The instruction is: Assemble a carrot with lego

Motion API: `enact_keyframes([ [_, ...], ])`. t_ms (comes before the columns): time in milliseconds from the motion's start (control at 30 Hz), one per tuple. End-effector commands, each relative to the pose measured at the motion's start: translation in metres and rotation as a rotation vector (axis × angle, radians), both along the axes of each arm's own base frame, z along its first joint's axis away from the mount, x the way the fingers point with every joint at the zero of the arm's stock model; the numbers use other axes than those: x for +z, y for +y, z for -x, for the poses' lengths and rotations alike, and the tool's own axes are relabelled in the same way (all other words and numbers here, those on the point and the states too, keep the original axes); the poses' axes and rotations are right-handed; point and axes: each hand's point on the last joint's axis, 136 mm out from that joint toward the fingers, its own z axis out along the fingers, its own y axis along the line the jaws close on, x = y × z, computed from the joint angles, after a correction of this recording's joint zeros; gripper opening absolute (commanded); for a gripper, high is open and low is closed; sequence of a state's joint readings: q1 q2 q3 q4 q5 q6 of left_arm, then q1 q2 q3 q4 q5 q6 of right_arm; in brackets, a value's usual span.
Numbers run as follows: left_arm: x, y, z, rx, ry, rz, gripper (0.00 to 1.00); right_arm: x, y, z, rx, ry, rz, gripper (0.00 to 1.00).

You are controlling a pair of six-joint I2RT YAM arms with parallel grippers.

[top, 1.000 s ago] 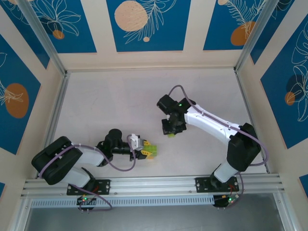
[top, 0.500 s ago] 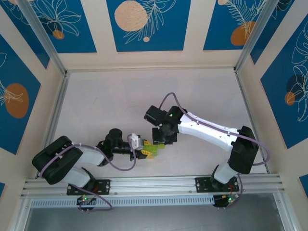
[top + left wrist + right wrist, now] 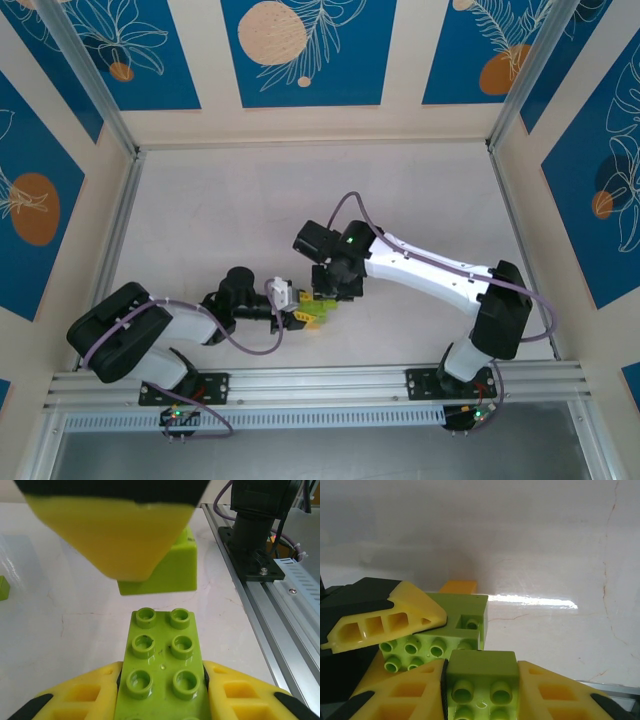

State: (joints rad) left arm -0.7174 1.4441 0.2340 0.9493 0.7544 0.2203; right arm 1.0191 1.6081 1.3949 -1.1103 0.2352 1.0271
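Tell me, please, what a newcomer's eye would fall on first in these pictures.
At the centre of the scene, the left tool is shut on an oblong lime-green brick, studs up. The right tool holds a smaller lime-green brick close by its far end, with a gap showing between them. Blue wall panels with orange discs frame the pale table.

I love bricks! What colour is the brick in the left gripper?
The brick is lime green, clearest in the left wrist view.
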Motion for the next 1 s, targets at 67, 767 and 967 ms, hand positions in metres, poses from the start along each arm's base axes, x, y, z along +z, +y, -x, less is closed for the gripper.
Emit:
enact_keyframes([
  [67,-0.006,0.0,-0.002,-0.001,-0.012,-0.023,0.23,0.0,0.003,-0.002,-0.015,-0.02,0.004,0.33],
  [767,-0.008,0.0,-0.004,0.004,-0.011,-0.032,0.22,-0.016,-0.001,0.007,0.008,0.01,0.062,0.33],
  [967,-0.009,-0.001,-0.004,0.006,-0.011,-0.033,0.22,-0.017,-0.009,0.011,-0.004,0.008,0.075,0.33],
])
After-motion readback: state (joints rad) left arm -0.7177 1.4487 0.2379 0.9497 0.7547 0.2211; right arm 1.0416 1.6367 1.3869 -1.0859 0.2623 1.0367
